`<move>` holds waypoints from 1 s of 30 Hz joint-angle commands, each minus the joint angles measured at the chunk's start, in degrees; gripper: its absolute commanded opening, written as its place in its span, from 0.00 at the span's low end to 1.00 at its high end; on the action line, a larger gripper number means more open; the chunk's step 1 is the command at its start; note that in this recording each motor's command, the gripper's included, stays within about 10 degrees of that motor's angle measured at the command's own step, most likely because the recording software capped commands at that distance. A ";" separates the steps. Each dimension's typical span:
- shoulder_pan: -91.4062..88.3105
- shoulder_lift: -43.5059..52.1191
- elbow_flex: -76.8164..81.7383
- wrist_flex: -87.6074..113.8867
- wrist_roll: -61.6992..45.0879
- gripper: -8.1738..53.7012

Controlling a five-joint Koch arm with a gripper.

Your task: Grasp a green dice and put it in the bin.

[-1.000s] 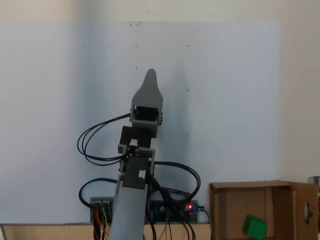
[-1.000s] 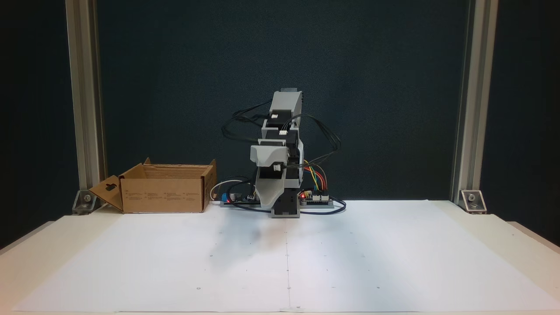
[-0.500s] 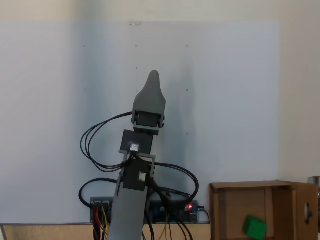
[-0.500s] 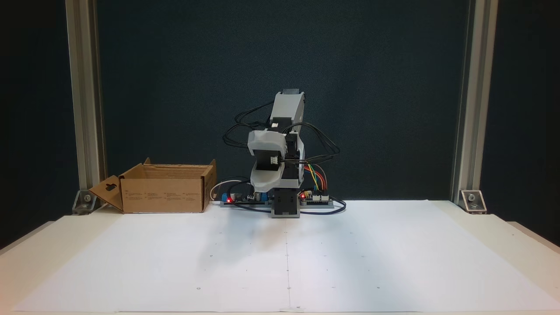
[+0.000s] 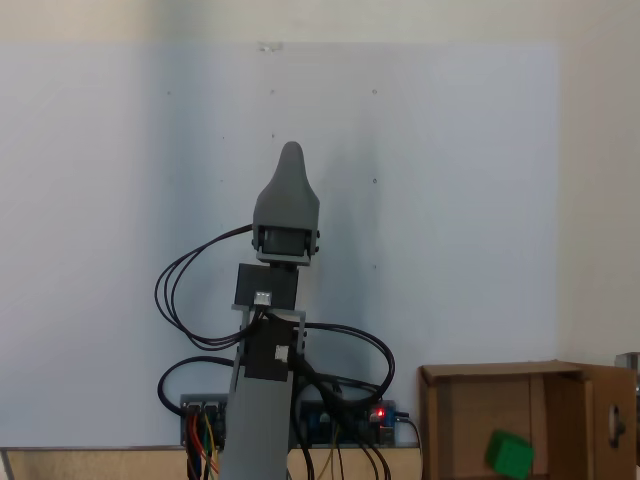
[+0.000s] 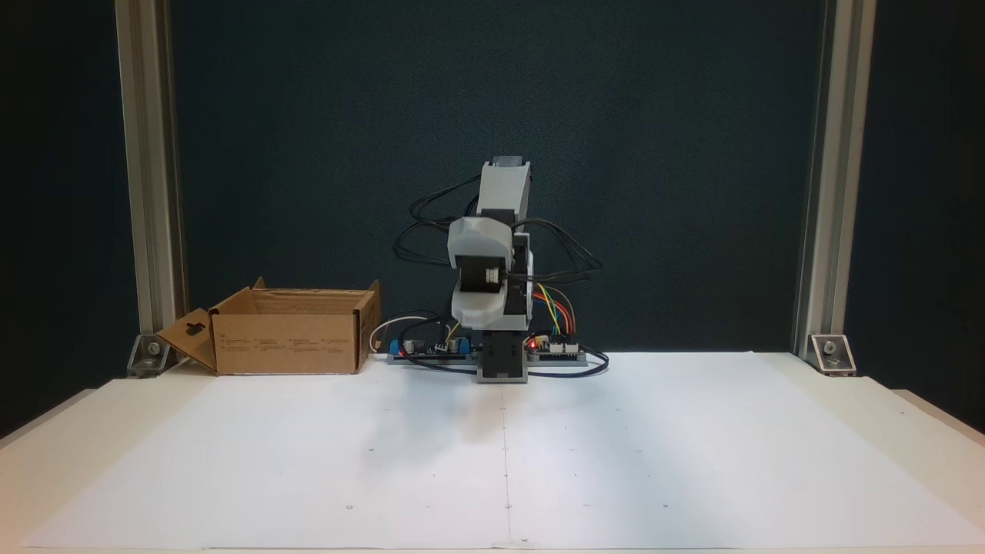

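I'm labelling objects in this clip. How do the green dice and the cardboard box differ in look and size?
The green dice is bright green; the cardboard box is plain brown. The dice is a small solid cube, while the box is far larger, open-topped, with flaps spread out, as another fixed view shows. The dice lies inside the box, which stands on the table. Both are box-shaped with flat faces.

White paper sheet (image 6: pixel 654 462) — metal posts (image 6: pixel 823 192)
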 commanded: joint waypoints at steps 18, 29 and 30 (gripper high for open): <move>0.09 4.66 7.03 -17.84 0.00 0.85; 0.18 5.98 10.20 -21.01 -0.09 0.85; 0.18 6.06 10.37 -21.09 -0.09 0.85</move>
